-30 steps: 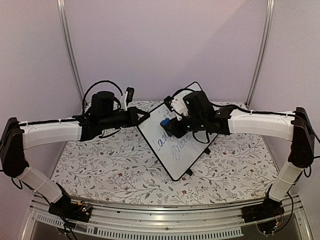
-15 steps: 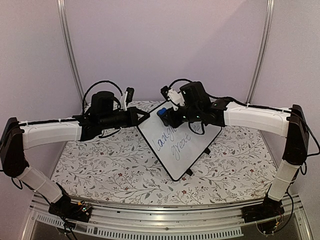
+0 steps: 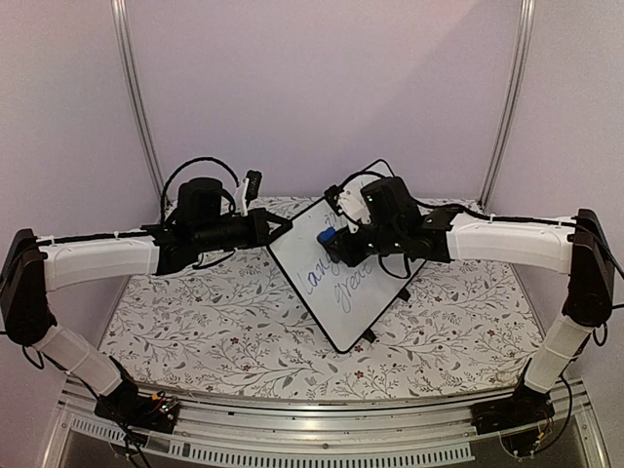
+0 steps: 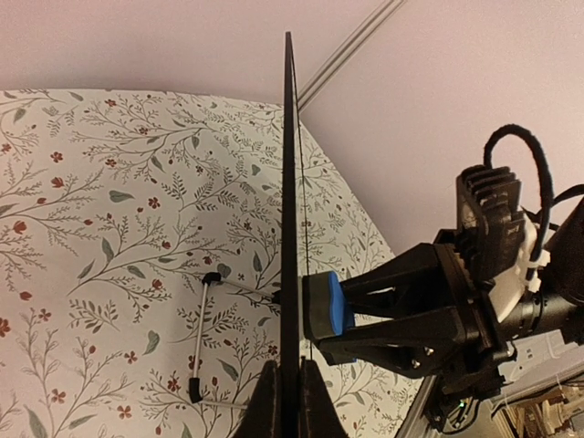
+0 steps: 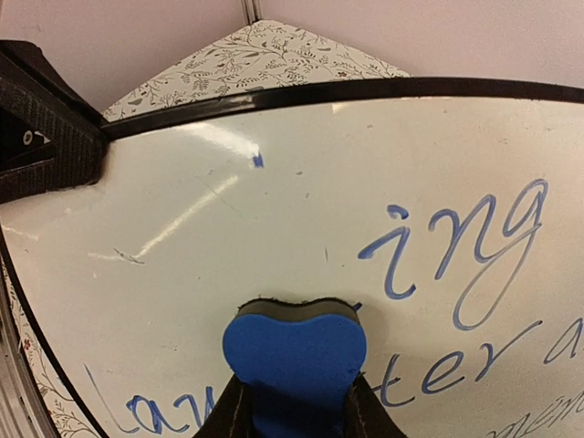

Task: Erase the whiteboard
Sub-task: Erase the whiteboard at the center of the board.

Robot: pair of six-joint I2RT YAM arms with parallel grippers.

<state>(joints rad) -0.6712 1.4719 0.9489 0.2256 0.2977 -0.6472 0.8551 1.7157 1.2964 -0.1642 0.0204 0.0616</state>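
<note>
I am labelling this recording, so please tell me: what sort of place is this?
Probably a robot test booth: bare walls framed by metal posts, an aluminium mounting rail in front, and a floral tablecloth.

1. The whiteboard (image 3: 336, 304): a glossy white rectangle with a thin black rim and rounded corners.
2. It stands propped at a tilt on the far middle of the flowered table cover (image 3: 195, 322), turned askew, one corner toward the cover's near edge.
3. Blue cursive writing crosses its face; the top stretch is blank.
</note>
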